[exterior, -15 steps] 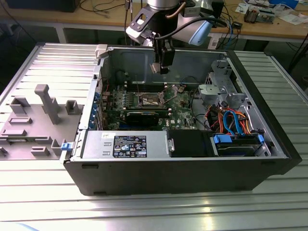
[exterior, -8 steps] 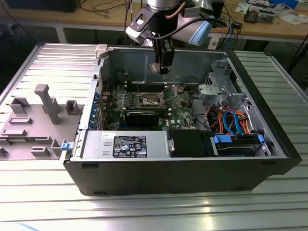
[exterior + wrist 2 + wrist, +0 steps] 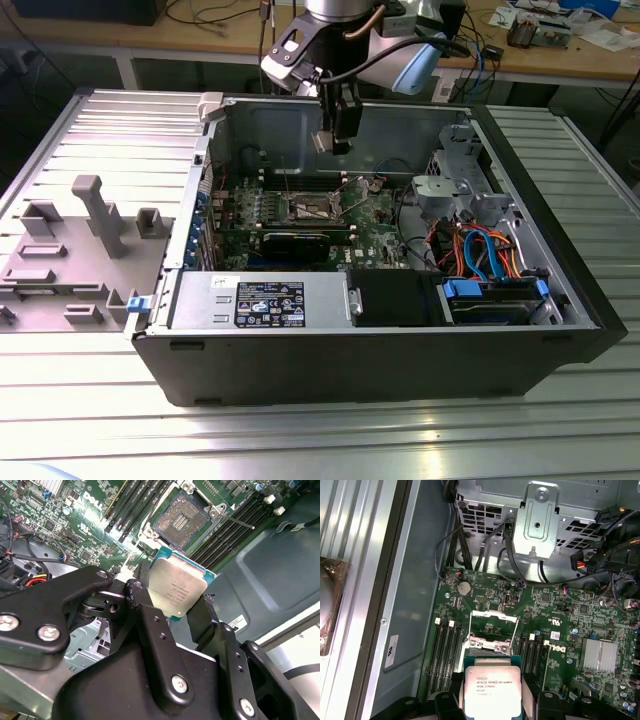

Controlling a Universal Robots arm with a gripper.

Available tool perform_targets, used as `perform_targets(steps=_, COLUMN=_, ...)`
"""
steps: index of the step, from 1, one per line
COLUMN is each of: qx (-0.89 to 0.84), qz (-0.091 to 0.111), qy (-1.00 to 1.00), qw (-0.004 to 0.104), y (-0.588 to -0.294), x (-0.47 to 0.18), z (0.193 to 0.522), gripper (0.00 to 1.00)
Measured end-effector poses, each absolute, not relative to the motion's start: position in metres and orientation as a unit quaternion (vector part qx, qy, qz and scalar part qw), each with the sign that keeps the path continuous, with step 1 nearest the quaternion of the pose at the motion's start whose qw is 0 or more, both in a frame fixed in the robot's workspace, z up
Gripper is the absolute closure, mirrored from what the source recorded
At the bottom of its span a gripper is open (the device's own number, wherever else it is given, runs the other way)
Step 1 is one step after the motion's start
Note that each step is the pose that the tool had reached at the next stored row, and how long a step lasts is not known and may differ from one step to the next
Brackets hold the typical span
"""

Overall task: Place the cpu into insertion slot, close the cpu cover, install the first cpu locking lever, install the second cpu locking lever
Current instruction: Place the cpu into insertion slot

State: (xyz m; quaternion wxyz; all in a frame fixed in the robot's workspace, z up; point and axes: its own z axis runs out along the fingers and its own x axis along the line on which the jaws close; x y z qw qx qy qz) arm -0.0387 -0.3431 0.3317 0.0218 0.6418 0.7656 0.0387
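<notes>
Records gripper (image 3: 172, 605) pinching the cpu (image 3: 177, 582) by its edges, aloft over the green board, short of the insertion slot (image 3: 179, 520) — contacts bare. Takes cpu cover (image 3: 492, 614) as seemingly swung open. Counts nothing complete — seating, cover, both locking levers (image 3: 239, 521) outstanding.

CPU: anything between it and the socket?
Nothing visible. The gripper holds the cpu above the board. The insertion slot lies open with its dark centre bare, and the cpu cover appears swung back off it.
</notes>
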Motion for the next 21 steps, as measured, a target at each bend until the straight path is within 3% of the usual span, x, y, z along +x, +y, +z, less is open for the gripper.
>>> perform_targets(steps=21, qx=0.686, qz=0.037, qy=0.727, qw=0.024, y=-0.3431, x=-0.0387, z=0.3243, gripper=0.46)
